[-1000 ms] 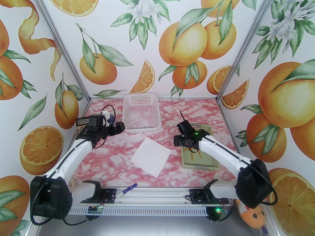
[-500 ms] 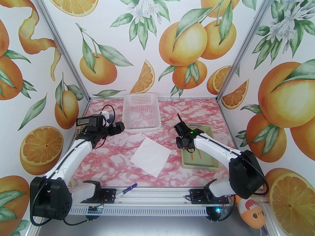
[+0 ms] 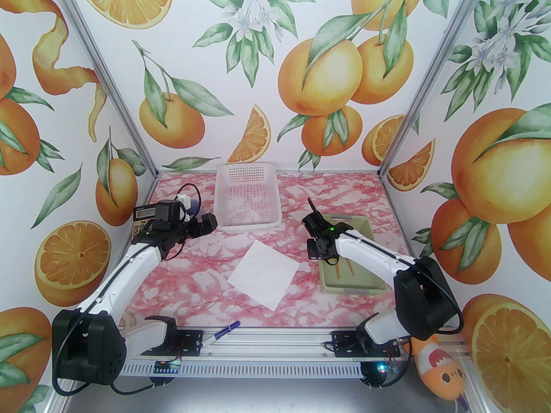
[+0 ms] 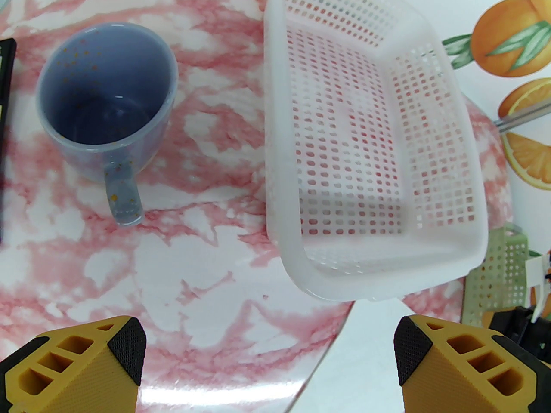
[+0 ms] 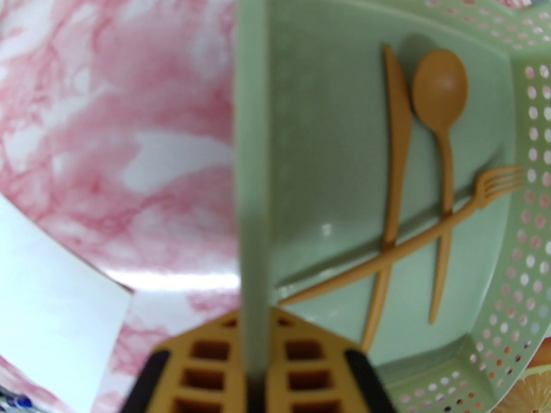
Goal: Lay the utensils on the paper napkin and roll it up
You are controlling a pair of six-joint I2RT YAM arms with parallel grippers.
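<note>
Right fingers (image 5: 217, 353): closed together on the 9 o'clock wall of the green tray (image 3: 351, 290), one finger inside and one outside. No utensil is held.
Reason for that grip: the wall is judged to be clamped so that the tray can be dragged or tipped toward the napkin, rather than picking out each slim piece.
Utensils (image 3: 344, 269): a knife (image 5: 398, 144), a spoon (image 5: 439, 88) and a fork (image 5: 499, 179) are seen on the tray floor. The fork is laid crosswise over the other two handles, so single picks would be awkward.
Paper napkin (image 3: 263, 273): it is spread flat as a diamond at the centre of the worktop (image 3: 181, 282), at 9 o'clock of the tray and apart from it. Nothing has been put on it.
Left fingers (image 3: 208, 223): spread wide with nothing between them, held at 10 o'clock of the napkin, near the white basket (image 4: 280, 239) and the blue mug (image 4: 107, 101). They are judged to be parked clear of the napkin.
Progress: no utensil has been placed, and rolling is not yet begun.
Risk: the crossed pieces may slide or scatter if the tray is tipped.
</note>
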